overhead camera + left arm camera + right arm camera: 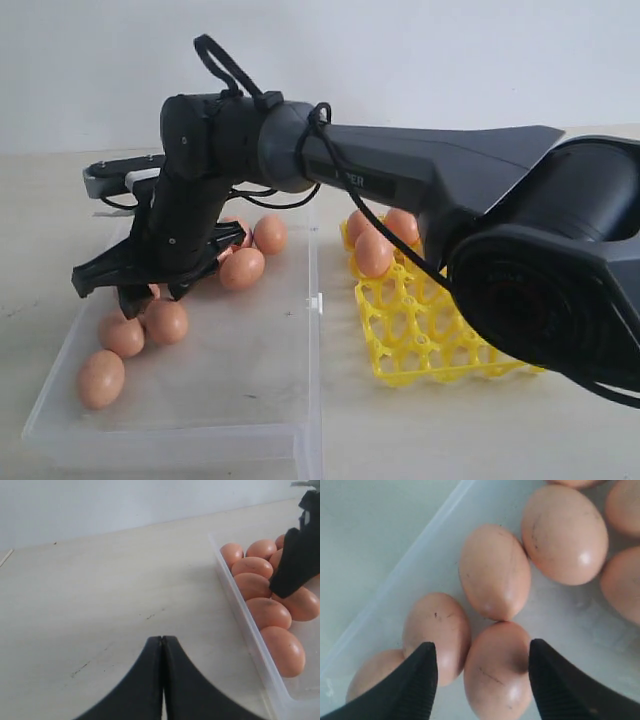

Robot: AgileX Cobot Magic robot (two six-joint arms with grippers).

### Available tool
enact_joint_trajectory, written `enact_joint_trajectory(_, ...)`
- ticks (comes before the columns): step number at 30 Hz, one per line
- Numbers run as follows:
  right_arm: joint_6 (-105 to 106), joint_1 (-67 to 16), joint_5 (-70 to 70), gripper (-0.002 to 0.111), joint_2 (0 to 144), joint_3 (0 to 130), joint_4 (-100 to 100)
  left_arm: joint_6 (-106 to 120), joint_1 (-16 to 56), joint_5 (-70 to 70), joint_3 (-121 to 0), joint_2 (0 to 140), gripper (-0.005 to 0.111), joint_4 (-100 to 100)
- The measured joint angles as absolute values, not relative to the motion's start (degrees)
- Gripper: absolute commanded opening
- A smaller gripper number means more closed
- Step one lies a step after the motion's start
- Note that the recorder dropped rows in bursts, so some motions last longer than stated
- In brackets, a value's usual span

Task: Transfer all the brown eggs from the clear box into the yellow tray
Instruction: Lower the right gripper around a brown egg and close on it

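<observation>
Hanging low over the clear box (170, 435), the right claw (481, 654) is spread wide, one of the brown eggs (497, 672) right between its tips. More eggs lie around it. A few sit in the yellow tray (420, 330) nearby. The left claw (162, 639) is squeezed shut over the table (100, 580).

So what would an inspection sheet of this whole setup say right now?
Surface: pale table, faint scuffs.
Job's things: clear box holds several eggs; yellow tray beside it holds a few at its far corner, other cells empty.
Clutter: nothing seen.
Grippers: right gripper open, over an egg in the box; left gripper shut, over bare table beside the box.
Cables: black cable looped along the right arm.
Surroundings: plain white wall.
</observation>
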State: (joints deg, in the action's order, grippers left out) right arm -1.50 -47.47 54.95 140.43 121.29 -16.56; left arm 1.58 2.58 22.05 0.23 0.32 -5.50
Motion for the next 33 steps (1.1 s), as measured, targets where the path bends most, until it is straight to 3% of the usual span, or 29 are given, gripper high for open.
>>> enact_joint_trajectory(33, -2.08, -49.12, 55.51, 0.054, 143.95, 121.29, -11.84, 1.58, 2.58, 22.05, 0.23, 0.32, 0.000, -5.50)
